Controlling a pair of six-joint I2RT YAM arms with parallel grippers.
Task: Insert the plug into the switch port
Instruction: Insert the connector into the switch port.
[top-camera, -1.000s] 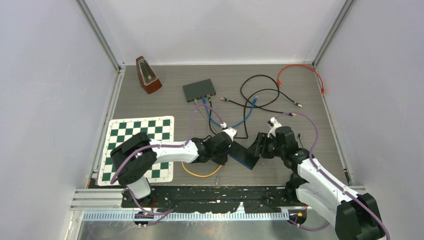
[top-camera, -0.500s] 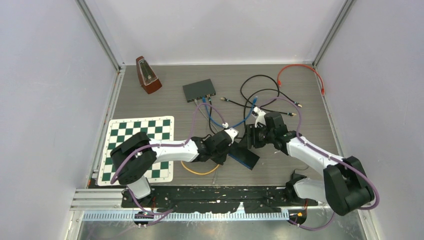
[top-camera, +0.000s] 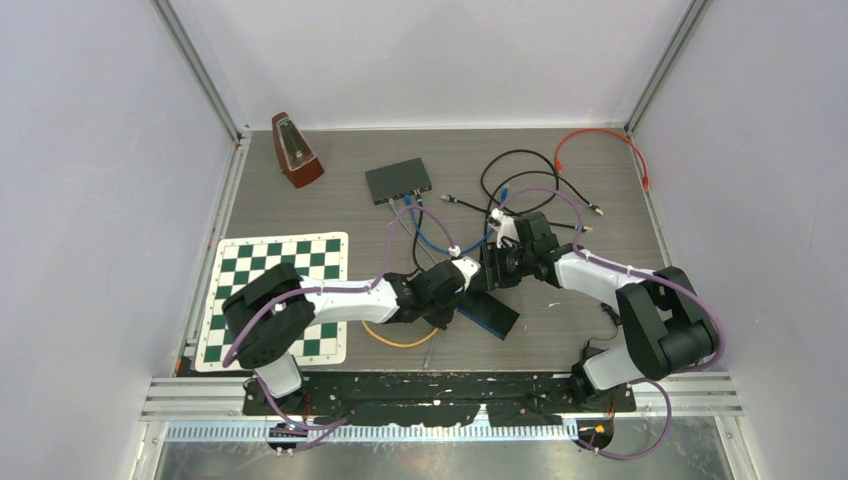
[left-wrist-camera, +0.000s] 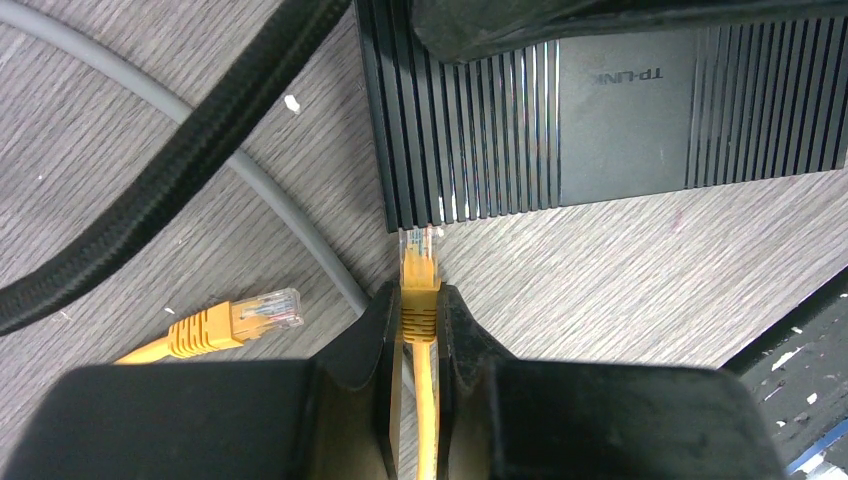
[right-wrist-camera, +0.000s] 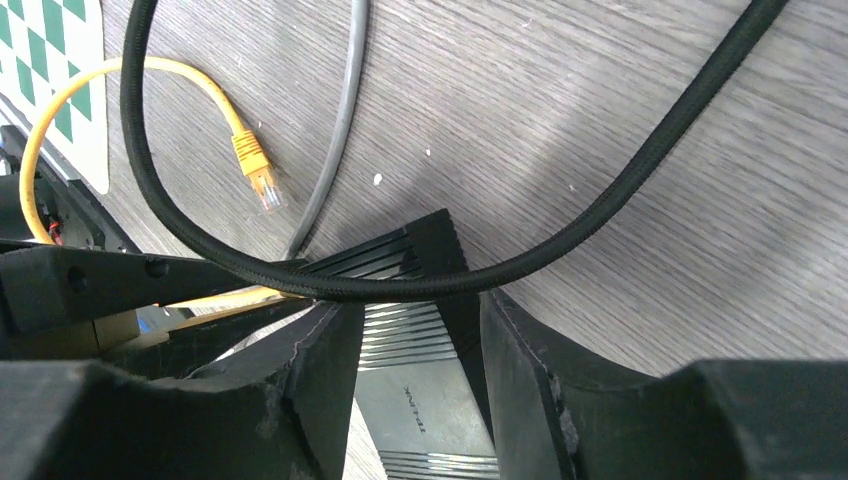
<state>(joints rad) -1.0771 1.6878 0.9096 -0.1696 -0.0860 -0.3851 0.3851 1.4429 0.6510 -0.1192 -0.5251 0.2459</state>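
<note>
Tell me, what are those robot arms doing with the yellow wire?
The left gripper pinches a yellow plug, its clear tip right at the edge of the black switch, not yet pushed in. The right gripper has a finger on each side of the switch, probably to steady it; whether it's squeezing isn't clear.

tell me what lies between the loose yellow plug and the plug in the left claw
A grey cable runs between loose plug and held plug, shown in the left wrist view.
</note>
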